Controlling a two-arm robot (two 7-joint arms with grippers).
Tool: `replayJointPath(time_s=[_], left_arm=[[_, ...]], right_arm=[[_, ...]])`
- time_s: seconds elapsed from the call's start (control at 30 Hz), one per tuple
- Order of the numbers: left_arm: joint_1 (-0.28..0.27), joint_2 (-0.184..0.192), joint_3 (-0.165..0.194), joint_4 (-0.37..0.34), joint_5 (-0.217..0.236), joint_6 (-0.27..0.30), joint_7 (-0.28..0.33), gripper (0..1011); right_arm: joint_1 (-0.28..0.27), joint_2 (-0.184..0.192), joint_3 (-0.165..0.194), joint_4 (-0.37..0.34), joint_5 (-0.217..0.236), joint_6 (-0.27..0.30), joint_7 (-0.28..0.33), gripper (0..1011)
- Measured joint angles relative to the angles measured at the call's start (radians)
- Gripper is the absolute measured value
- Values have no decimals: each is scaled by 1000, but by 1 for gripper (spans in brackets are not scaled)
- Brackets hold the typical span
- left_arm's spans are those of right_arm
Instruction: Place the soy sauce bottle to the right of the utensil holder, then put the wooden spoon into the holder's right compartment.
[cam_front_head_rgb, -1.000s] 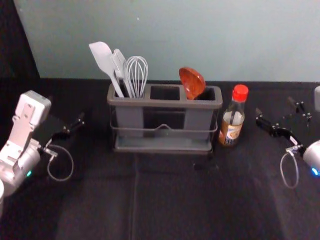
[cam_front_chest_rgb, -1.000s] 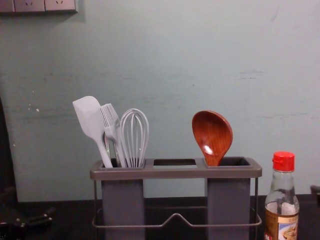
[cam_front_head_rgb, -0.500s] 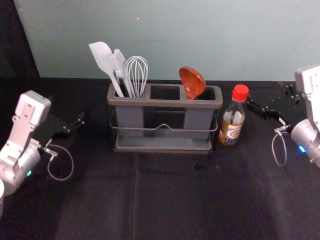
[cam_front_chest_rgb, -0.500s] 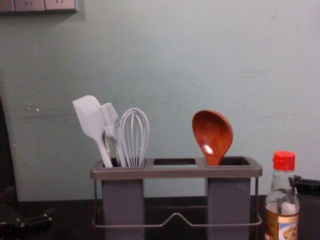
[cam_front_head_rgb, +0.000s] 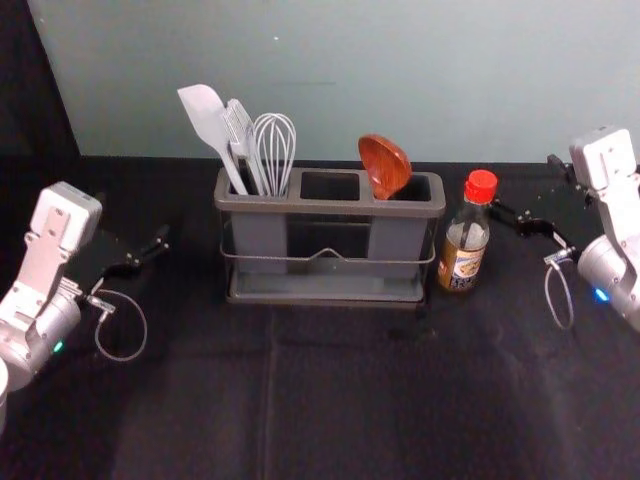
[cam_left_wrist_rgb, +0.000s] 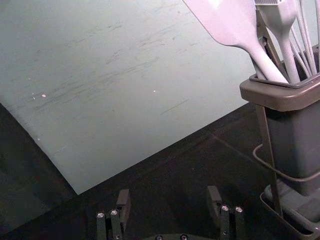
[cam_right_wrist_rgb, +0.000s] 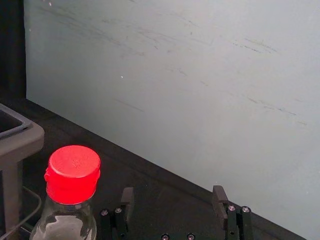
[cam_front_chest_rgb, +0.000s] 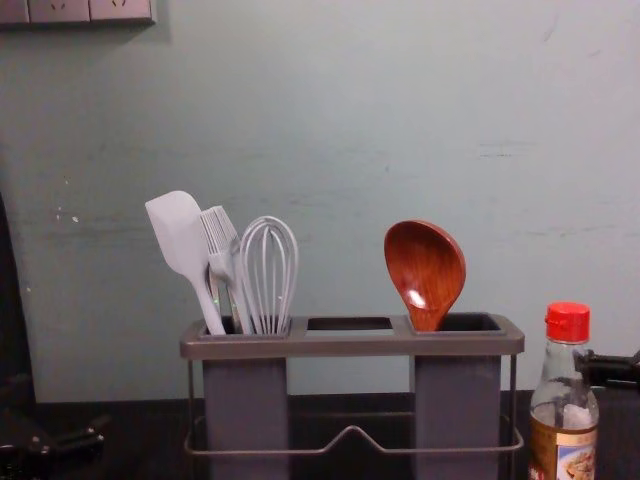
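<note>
The soy sauce bottle (cam_front_head_rgb: 465, 245) stands upright at the right end of the utensil holder (cam_front_head_rgb: 325, 297), its red cap (cam_right_wrist_rgb: 75, 167) showing in the right wrist view. The wooden spoon (cam_front_head_rgb: 385, 165) rests bowl-up in the holder's right compartment; the chest view shows the same spoon (cam_front_chest_rgb: 425, 270). Just right of the bottle is my right gripper (cam_front_head_rgb: 528, 188), one fingertip close to the bottle's neck; contact cannot be told. The right gripper (cam_right_wrist_rgb: 173, 201) is open with nothing between its fingers. My left gripper (cam_front_head_rgb: 133, 222) is parked left of the holder; this left gripper (cam_left_wrist_rgb: 170, 201) is open too.
A pale spatula (cam_front_head_rgb: 205, 120), a brush (cam_front_head_rgb: 240, 130) and a whisk (cam_front_head_rgb: 274, 150) stand in the holder's left compartment. The wall (cam_front_head_rgb: 350, 80) rises behind the table. Dark cloth (cam_front_head_rgb: 330, 400) covers the table in front of the holder.
My right gripper has come in leftward from the right side to beside the bottle's neck. The left arm, bottle, spoon and holder have stayed in place.
</note>
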Motion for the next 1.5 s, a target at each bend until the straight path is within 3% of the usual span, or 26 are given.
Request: replayJointPath(time_s=[1.5], left_arm=[[0,0,0,0,0,0,0,1005]], right_arm=[[0,1,1,1,7,2,3,1003]])
